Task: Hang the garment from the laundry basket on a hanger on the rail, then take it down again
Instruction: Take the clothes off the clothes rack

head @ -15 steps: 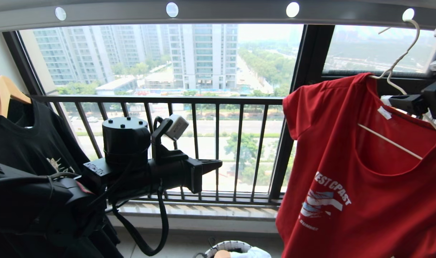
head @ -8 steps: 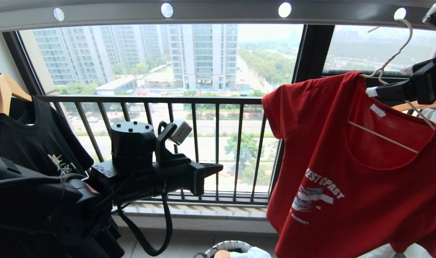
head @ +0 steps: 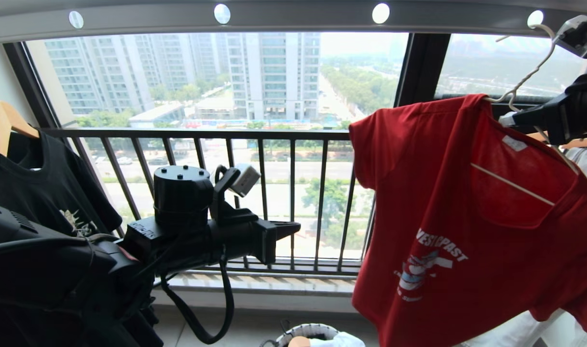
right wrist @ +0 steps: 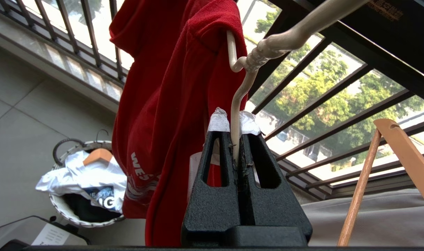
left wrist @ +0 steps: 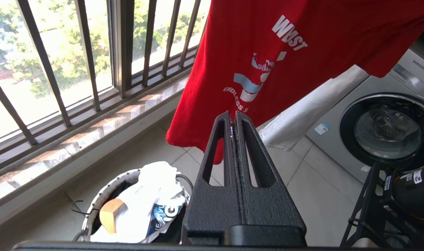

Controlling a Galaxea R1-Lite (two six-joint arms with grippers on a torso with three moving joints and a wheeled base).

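The red garment (head: 457,231) hangs on the pale wire hanger (head: 512,184), whose long hook runs up to a hole at the right end of the grey rail (head: 293,17). My right gripper (head: 508,119) is shut on the hanger's wire (right wrist: 264,52) just below the twisted neck, beside the garment's collar (right wrist: 170,104). My left gripper (head: 293,225) is shut and empty, held in mid-air in front of the window bars, left of the garment (left wrist: 267,52). The laundry basket (head: 312,331) stands on the floor below, holding white cloth (left wrist: 145,195).
A black T-shirt (head: 37,183) hangs on a wooden hanger (head: 4,125) at the far left. The black window railing (head: 225,193) runs behind. A washing machine (left wrist: 386,129) and a hanging white cloth (left wrist: 313,115) are right of the garment. Another wooden hanger (right wrist: 389,146) is close to my right gripper.
My right gripper moved across to the hanger's neck and shut on the wire. The garment and hanger swung to the left. The left arm barely moved.
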